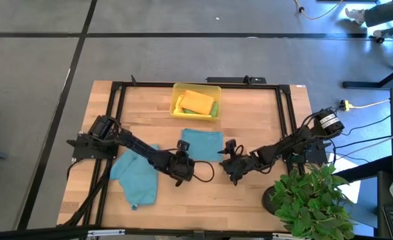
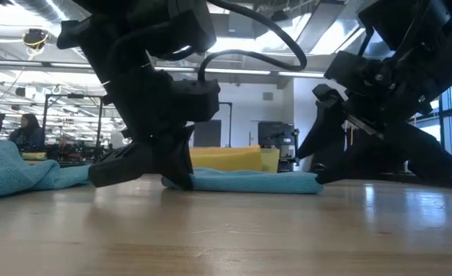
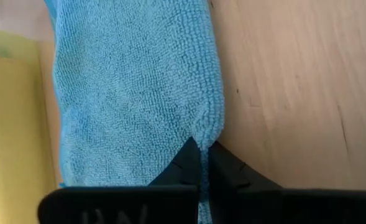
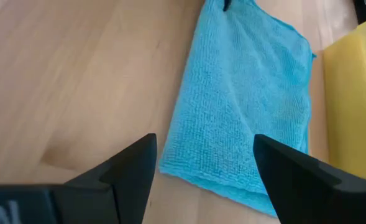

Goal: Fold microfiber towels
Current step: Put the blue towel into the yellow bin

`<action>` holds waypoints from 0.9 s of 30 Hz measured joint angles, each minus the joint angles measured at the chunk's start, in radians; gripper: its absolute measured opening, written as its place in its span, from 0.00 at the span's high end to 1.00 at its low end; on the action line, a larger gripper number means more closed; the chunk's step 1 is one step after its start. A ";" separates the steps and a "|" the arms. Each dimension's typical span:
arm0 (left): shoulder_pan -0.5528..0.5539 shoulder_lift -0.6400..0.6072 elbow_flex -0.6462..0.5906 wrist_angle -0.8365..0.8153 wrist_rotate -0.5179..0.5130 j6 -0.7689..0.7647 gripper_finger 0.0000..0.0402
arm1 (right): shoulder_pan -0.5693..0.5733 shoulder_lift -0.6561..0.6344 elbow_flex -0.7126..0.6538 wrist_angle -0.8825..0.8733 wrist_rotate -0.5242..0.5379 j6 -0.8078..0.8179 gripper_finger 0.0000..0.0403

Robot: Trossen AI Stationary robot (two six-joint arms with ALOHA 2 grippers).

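A folded teal-blue towel lies flat on the table's middle. My left gripper is at its near left corner, shut on its edge. My right gripper is open and empty at the towel's near right corner, fingers apart on either side of the corner. A second teal-blue towel lies crumpled at the near left. An orange towel, on top of a yellow one, with a green one beside them, lies in the yellow tray. My left gripper pinches the folded towel's edge at its near left corner between its two fingertips. The cloth puckers in where the tips meet. The fingers come low from the table's near left side, slanting down. The towel lies flat on the table.
The yellow plastic tray stands at the table's far middle, just beyond the folded towel. A black frame runs around the table top. A green plant stands at the near right corner. Bare wood lies along the near edge.
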 joint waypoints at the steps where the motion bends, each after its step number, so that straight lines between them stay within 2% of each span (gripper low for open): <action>1: 0.004 -0.002 0.000 0.002 0.012 -0.008 1.00 | 0.000 0.000 0.000 0.000 0.000 0.000 0.34; 13: 0.055 -0.106 -0.002 0.020 0.144 -0.093 1.00 | 0.016 0.000 0.000 0.006 0.001 -0.010 0.34; 18: 0.078 -0.122 -0.001 0.021 0.195 -0.107 1.00 | 0.027 0.001 0.000 0.011 0.038 -0.006 0.34; 23: 0.095 -0.128 -0.001 0.037 0.254 -0.135 1.00 | 0.027 0.066 0.000 0.056 0.051 -0.001 0.34; 27: 0.104 -0.130 0.000 0.037 0.279 -0.142 1.00 | 0.029 0.121 0.019 0.069 0.113 0.002 0.34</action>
